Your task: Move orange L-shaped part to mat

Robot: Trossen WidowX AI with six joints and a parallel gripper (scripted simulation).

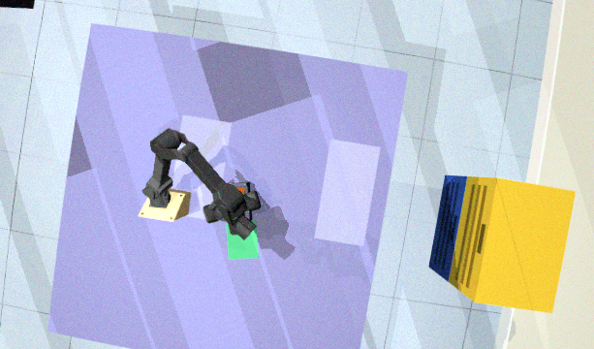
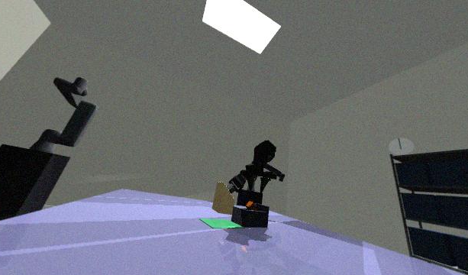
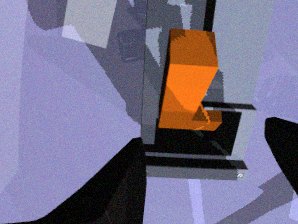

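The orange L-shaped part (image 1: 240,189) (image 2: 250,205) (image 3: 187,82) is tipped in the pocket of the grey tray (image 2: 253,219) (image 3: 192,173). Its plain end is raised, at the top in the wrist view; its L-shaped end is low in the dark pocket. In the exterior view some orange shows above the tray rim. My gripper (image 2: 256,191) (image 3: 204,136) is open above the tray, fingers wide apart with nothing between them. In the top view the arm hides the fingertips and much of the tray. The green mat (image 1: 243,248) (image 2: 218,224) lies beside the tray and bears nothing visible.
The arm's tan wedge base (image 1: 156,213) (image 2: 222,202) stands near the tray. A pale rectangle (image 1: 347,191) lies on the table farther right. A yellow and blue cabinet (image 1: 524,242) stands off the table. Another arm on a dark block (image 2: 20,183) and a shelf (image 2: 440,206) are in the background.
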